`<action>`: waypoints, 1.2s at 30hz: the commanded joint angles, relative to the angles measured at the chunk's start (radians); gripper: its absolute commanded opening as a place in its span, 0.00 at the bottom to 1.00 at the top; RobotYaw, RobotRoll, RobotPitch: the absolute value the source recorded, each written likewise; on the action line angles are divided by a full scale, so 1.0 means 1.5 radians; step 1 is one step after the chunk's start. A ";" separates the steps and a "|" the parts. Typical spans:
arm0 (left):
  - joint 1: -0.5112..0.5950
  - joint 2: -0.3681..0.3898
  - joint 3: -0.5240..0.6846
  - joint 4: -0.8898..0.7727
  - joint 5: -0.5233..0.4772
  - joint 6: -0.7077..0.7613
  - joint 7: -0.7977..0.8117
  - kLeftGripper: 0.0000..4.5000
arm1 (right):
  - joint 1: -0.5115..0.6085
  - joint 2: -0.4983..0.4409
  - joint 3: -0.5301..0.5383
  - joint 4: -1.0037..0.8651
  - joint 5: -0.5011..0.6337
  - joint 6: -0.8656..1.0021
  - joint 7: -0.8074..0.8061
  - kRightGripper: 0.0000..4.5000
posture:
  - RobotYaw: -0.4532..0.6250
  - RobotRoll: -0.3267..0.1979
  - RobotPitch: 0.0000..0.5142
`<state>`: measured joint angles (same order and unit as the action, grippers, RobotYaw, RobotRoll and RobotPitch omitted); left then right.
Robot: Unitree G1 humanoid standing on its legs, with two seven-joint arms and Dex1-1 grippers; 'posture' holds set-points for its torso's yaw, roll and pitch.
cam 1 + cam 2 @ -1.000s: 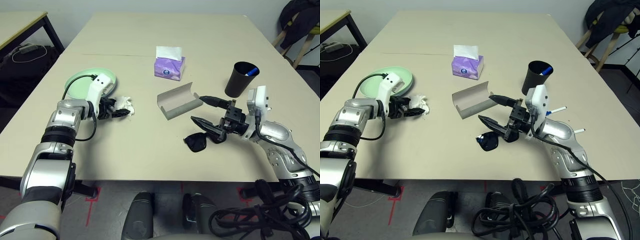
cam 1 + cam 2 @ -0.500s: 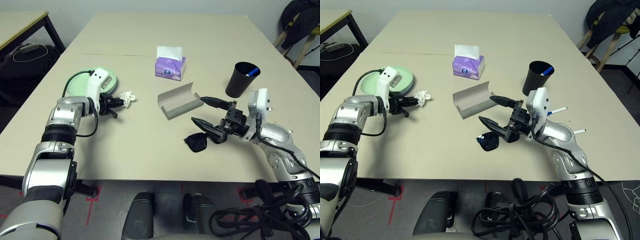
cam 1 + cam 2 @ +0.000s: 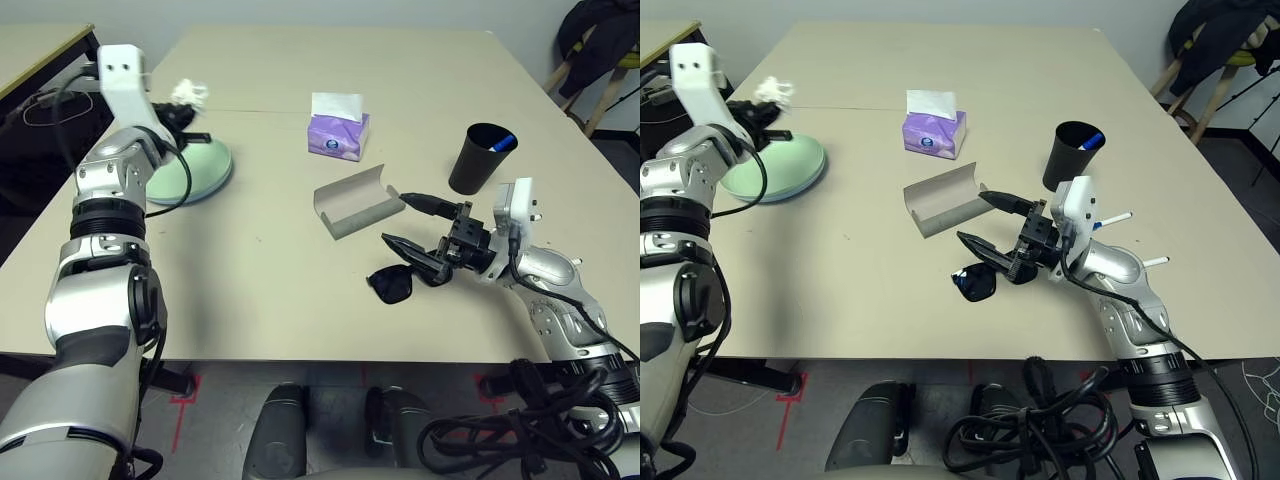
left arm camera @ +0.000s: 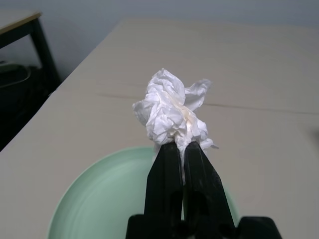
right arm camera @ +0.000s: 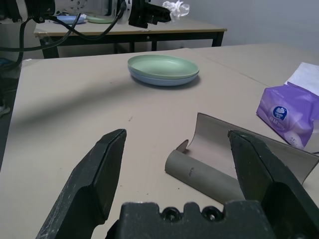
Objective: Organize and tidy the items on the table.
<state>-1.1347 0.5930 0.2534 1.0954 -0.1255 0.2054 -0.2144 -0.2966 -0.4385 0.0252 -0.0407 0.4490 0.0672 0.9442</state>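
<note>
- Beige bench (image 3: 300,290) stretches away from me, with a dark-legged desk off at ten o'clock and a chair with dark clothing at two o'clock.
- Nearest, at about four o'clock, my right hand (image 3: 415,225) hovers low over the bench with its fingers spread wide and nothing between them.
- Black sunglasses (image 3: 393,284) lie on the bench just under and beside that hand.
- Grey glasses case (image 3: 357,201) lies open a little beyond, near the middle, its hollow facing up.
- Black cup (image 3: 481,158) stands upright at two o'clock, with something blue showing inside its rim.
- Purple tissue box (image 3: 338,135) sits past the case at twelve o'clock, a white sheet sticking up from it.
- Pale-green plate (image 3: 205,170) rests at ten o'clock; the right wrist view shows it stacked on a light-blue plate (image 5: 149,81).
- My left hand (image 4: 180,149) is raised above the plate, fingers pressed together and pinching the crumpled white tissue (image 4: 173,110), which is clear of the bench.
- Step in hand, as I judge it: clearing the tissue away as rubbish. I see no bin, so I cannot tell where it should go.
- Next, I think, I must carry it to a drop spot and release cleanly; the tissue is light and may cling to a finger.
- After that, the sunglasses probably belong in the case.
</note>
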 commanded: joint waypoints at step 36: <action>0.222 -0.020 -0.103 -0.294 -0.095 -0.087 -0.630 0.99 | -0.112 -0.086 0.053 -0.100 -0.036 0.242 -0.042 1.00 | 0.57 0.62 0.28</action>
<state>-0.8190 0.5547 0.1236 0.7095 -0.2521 0.0641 -1.1138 -0.4488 -0.5500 0.0754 -0.1503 0.4099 0.3668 0.8821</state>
